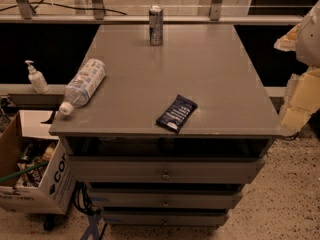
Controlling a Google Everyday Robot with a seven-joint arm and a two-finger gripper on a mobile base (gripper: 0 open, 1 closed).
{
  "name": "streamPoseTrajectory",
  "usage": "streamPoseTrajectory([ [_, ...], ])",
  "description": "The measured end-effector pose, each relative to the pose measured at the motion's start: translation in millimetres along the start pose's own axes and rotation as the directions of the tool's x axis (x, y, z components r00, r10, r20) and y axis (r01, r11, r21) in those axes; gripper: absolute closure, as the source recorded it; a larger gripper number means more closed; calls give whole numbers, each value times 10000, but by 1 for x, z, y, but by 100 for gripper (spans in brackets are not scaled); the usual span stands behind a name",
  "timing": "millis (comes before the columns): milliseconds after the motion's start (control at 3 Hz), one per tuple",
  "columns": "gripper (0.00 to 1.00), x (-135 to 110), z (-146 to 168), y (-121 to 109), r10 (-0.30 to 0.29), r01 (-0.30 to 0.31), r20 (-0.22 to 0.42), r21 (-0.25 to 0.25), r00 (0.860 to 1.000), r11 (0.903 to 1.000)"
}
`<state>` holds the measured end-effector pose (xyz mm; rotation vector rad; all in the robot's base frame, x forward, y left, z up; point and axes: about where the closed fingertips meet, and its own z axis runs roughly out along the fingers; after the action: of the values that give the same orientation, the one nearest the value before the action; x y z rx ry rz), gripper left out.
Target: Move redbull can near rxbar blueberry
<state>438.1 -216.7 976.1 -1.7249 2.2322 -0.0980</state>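
Stacked grey metal drawers (pixel 165 174) sit beneath a flat grey tabletop (pixel 220 74), where the rxbar blueberry (pixel 176 114), a flat dark navy wrapper with white text, lies near the front edge, and the slim silver-and-blue redbull can (pixel 156 25) stands upright at the far edge, well apart from it. A clear plastic water bottle (pixel 82 85) with a white cap lies on its side at the left edge. Off the table's right side hangs the robot's pale gripper (pixel 299 101), touching neither item; it is spread open.
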Motion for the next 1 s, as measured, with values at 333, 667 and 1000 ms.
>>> streamPoseTrajectory([
  [333,0,0,0,0,0,0,1,2,10000,10000],
  [667,0,-1,1,-2,35,-36,163,76,9999,10000],
  [1000,0,-7,21,-8,257,-276,782,222,9966,9994],
])
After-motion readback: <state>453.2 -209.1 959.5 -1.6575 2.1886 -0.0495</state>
